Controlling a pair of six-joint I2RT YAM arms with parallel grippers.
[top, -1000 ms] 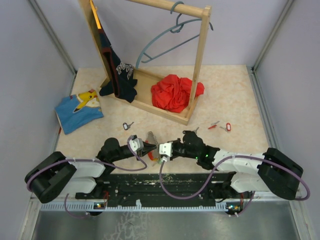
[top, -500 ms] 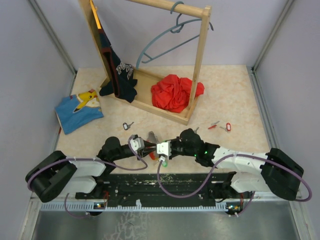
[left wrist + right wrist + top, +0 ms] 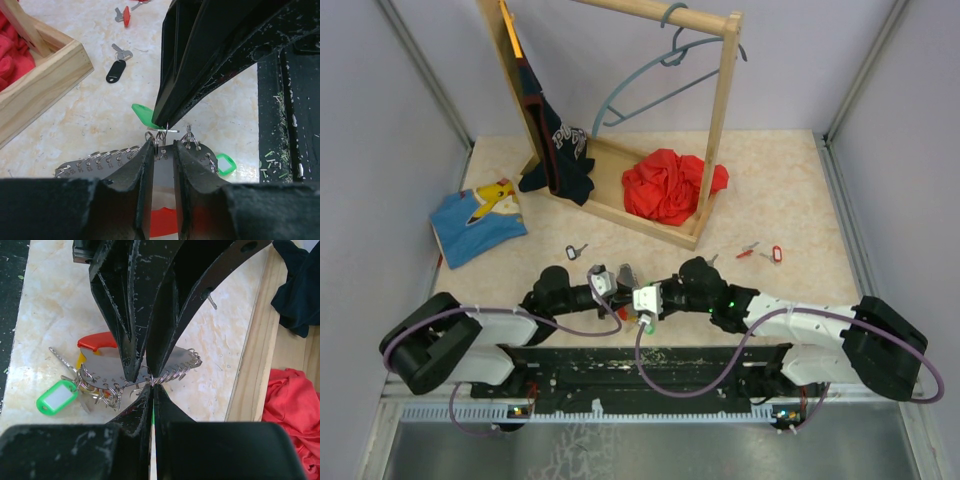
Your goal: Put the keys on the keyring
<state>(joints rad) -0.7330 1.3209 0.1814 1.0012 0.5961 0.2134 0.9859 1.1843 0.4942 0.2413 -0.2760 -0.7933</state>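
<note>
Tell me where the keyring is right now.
Top view, front centre of the table: the keyring lies between the meeting tips of the left claw and right claw, well in front of the wooden rack.

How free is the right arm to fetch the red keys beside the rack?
Probably not yet. Nothing blocks the way to the red keys, but the right gripper is shut on a green key at the keyring, which the left gripper is closing on; it must release first.

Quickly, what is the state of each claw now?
Left claw: closing on the keyring.
Right claw: closed on a green key.
</note>
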